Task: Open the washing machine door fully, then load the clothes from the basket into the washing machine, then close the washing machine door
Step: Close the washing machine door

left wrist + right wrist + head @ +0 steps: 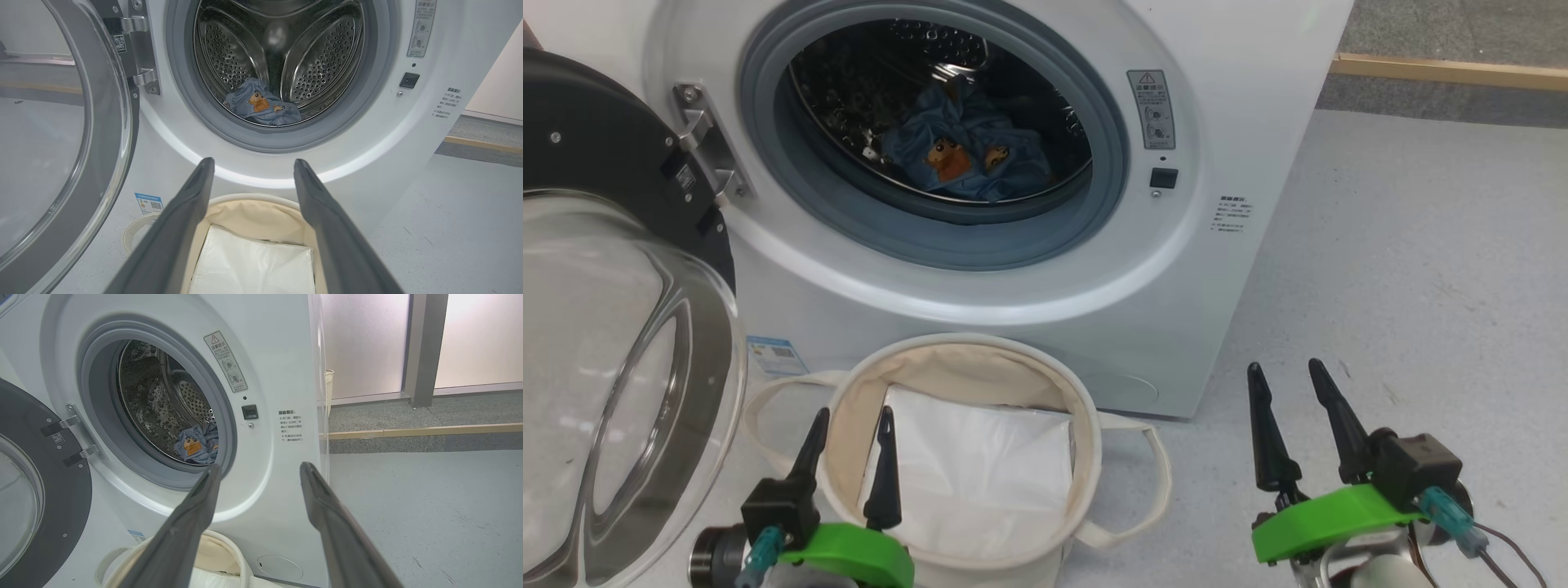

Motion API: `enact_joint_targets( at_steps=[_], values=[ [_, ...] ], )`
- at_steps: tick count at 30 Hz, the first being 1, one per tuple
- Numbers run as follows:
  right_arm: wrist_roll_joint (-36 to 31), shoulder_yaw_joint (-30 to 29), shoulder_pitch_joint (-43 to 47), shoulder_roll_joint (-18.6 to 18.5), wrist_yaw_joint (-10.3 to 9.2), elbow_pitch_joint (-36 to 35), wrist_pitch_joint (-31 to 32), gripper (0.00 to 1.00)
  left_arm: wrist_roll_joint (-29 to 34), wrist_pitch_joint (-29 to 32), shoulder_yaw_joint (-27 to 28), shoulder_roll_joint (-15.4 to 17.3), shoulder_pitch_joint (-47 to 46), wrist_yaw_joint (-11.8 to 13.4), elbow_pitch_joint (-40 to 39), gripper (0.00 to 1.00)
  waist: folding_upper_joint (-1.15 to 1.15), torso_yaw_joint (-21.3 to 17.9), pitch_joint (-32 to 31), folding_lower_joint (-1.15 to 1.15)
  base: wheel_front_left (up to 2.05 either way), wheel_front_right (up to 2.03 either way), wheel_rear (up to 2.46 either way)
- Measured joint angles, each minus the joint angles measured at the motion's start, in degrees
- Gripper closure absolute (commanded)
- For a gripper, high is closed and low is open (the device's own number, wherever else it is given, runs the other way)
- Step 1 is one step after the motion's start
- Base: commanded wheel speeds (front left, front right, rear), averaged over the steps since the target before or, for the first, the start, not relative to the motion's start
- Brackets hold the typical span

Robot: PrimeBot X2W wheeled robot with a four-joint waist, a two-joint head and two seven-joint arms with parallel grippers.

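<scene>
The white washing machine point(1045, 269) has its round door point(613, 343) swung wide open to the left, glass bowl facing out. Light-blue clothes point(968, 151) with orange prints lie low in the steel drum point(261, 49), and show in the wrist views too point(261, 105) point(198, 444). The cream basket point(1086, 425) stands on the floor before the machine, holding a flat white sheet point(980, 478). My left gripper point(851, 425) is open above the basket's near-left rim. Right of the basket, above the floor, my right gripper point(1286, 376) is open and holds nothing.
Grey floor point(1421, 286) stretches to the right of the machine. A wooden strip point(1445, 72) runs along the floor at the back right. The open door takes up the space at the left. Frosted panels point(408, 343) stand behind the machine.
</scene>
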Motion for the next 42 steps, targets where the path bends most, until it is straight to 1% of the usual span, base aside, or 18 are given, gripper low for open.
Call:
enact_joint_targets(
  at_steps=[17,20,23,26,28,35,42],
  values=[
    [-0.01,0.02,-0.19,0.0,0.0,0.77,0.0,0.0,-0.11,0.0,-1.24,0.0,-0.01,0.49,0.04,0.0,0.0,-0.12,0.57,0.0,0.0,0.0,0.0],
    [-0.01,0.02,-0.2,0.0,-0.01,0.87,0.0,0.0,-2.36,0.0,-1.27,0.0,-0.01,0.74,0.91,0.0,0.0,-0.08,0.69,0.0,0.0,0.0,0.0],
    [-0.02,0.02,-0.2,0.0,0.0,1.09,0.0,0.0,-2.67,0.0,-1.47,0.0,-0.02,1.02,1.86,0.0,0.0,-0.04,0.69,0.0,0.0,0.0,0.0],
    [-0.02,0.01,-0.2,0.0,0.0,1.11,0.0,0.0,-5.24,0.0,-1.58,0.0,-0.03,1.05,2.64,0.0,0.0,0.05,0.61,0.0,-0.02,0.01,0.01],
    [-0.02,0.03,-0.2,0.0,-0.01,1.16,0.0,0.0,-5.71,0.0,-1.71,0.0,-0.03,1.38,3.3,0.0,0.0,0.08,0.58,0.0,-0.37,0.13,0.24],
    [-0.02,0.11,-0.2,0.0,-0.01,1.42,0.0,0.0,-5.65,0.0,-2.23,-0.03,-0.09,1.59,3.55,0.0,0.0,0.21,0.56,0.0,-1.17,0.56,0.61],
    [-0.12,0.07,-0.36,0.03,-0.01,1.89,0.0,0.0,-5.66,0.0,-2.25,0.01,-0.11,1.62,3.43,0.0,0.0,0.29,0.79,0.0,-2.06,1.53,0.54]
  ],
)
